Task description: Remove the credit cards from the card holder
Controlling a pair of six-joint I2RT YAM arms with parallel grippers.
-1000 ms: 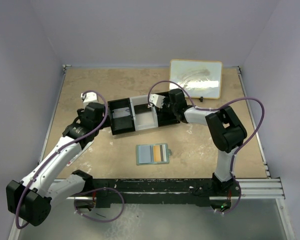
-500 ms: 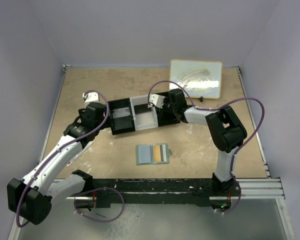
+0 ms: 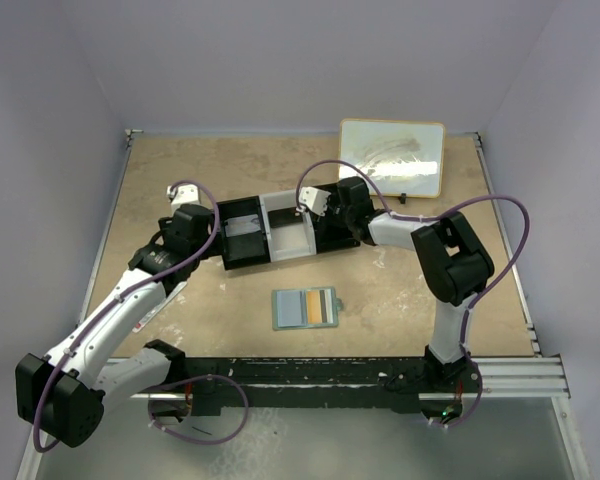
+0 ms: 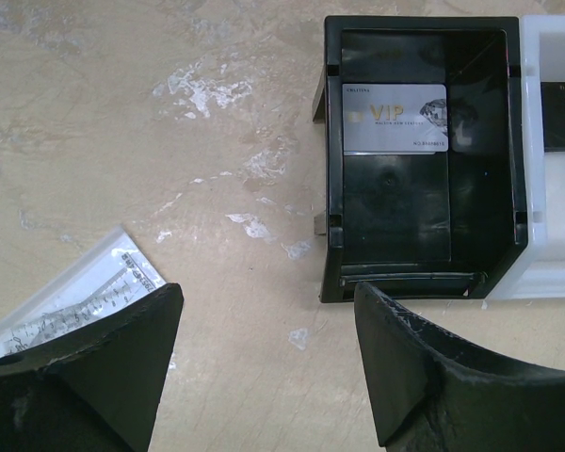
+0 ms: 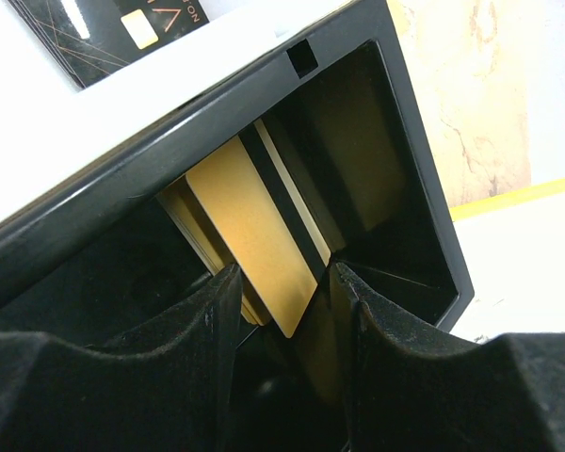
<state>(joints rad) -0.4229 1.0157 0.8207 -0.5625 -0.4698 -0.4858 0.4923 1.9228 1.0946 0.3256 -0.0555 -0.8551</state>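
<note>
The right pincer (image 5: 282,306), sunk in the right-hand black bay of the long black-and-white three-compartment plastic tray (image 4: 331,188), has been easing its jaws apart; they now stand about half open astride a thin gold plastic card with a black stripe (image 5: 250,226) that leans in the bay. I read that as a let-go, this card delivered, though I cannot tell whether a pad still brushes it. Seen from above, that arm has hardly stirred, nor has the left pincer (image 4: 264,315); it hangs wide open and empty over the table.

A silver rectangular card marked VIP (image 4: 395,118) lies in the left black bay; a dark card with gold lettering (image 4: 563,115) lies in the white middle one, cut off at the frame edge.

The small open bifold card holder, light blue inside (image 3: 305,308), lies flat in front of the tray, well apart from both pincers; tan and dark strips show at its right side, too small to say whether they are cards still to pull or only pockets. The gold card's foot shows between the fingers.
</note>
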